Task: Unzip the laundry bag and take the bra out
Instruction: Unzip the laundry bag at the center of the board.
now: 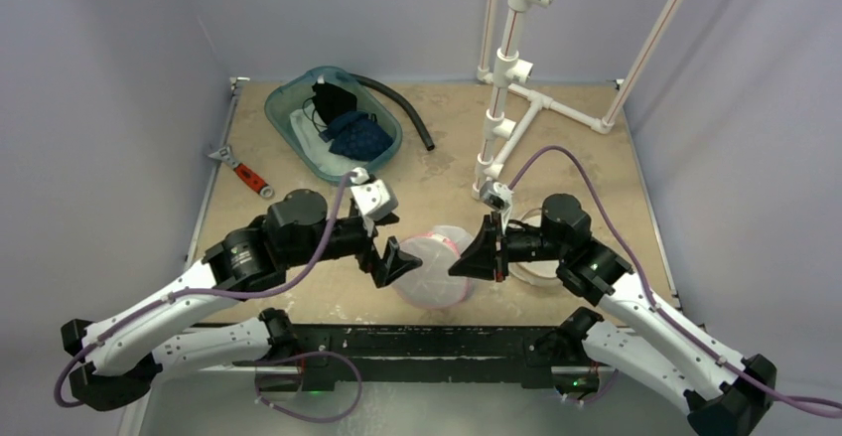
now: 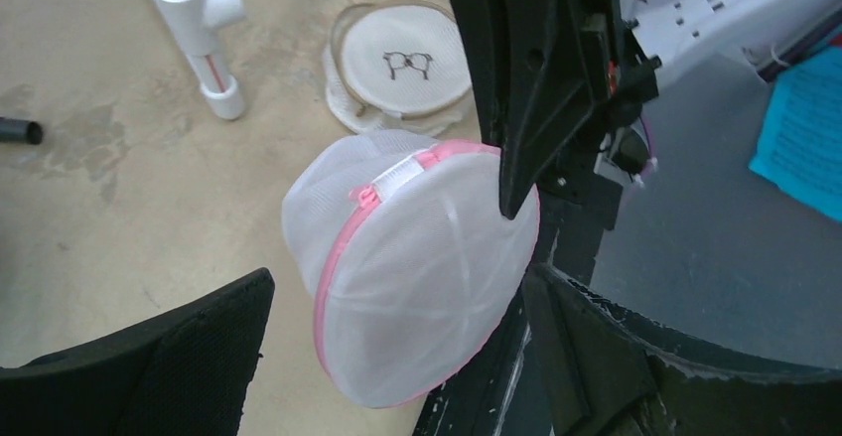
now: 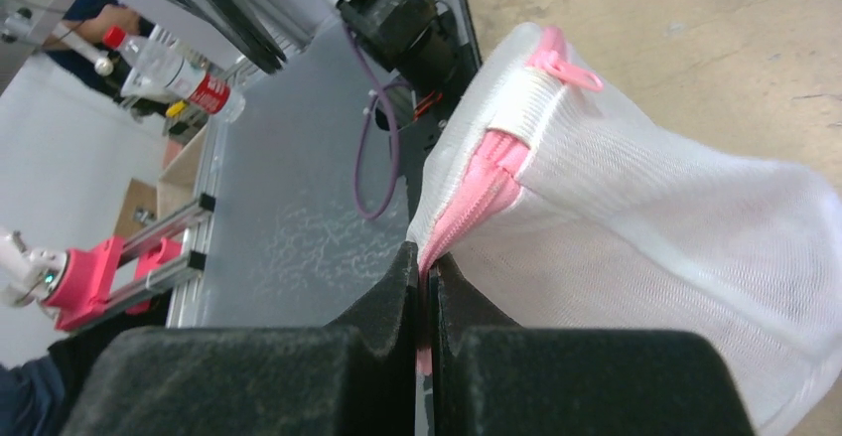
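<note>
Here, right pincer (image 3: 427, 262) tight on laundry bag (image 3: 645, 208) seam, left pincer (image 1: 394, 262) agape.

Bare tan tabletop (image 1: 442, 173) lies open behind the white mesh laundry bag (image 1: 434, 267), between the teal plastic tub (image 1: 293, 143) at left and the upright white pipe frame (image 1: 504, 78); a second round mesh bag (image 2: 402, 59) crowds the bag's right.

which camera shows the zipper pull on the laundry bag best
Right wrist: the pink zipper pull sits close and sharp on the seam of the laundry bag. The left wrist view shows it too, but smaller and less sharp. From the top it is too small to make out.
</note>
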`<state>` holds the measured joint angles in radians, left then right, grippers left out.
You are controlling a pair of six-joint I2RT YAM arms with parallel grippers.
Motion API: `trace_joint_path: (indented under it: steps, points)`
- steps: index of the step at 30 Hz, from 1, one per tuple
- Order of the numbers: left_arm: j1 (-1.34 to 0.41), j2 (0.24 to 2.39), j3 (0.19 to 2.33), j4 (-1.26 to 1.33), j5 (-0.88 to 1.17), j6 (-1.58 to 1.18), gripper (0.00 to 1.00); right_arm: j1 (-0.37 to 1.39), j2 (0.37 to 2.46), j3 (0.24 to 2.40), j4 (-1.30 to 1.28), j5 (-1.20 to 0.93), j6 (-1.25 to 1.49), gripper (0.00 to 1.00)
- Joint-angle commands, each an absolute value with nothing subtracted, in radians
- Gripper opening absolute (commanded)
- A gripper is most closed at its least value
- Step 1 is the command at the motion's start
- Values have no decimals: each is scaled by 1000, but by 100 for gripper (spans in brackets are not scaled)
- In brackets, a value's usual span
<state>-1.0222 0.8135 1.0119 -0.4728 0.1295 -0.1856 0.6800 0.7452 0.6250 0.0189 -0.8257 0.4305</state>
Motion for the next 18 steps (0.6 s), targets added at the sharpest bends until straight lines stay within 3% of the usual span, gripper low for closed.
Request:
trace_joint_path:
  steps: [1,7,18]
  points:
    - [-1023,877,1084,-539,323,-59,93,687,740,694,19,-934,378,0]
    - [-1023,1001,1150,-584,377,27,92,690,734,684,41,-959,384,0]
    - [-978,1201,1270,-667,524,162,80,694,690,674,50,-982,394,0]
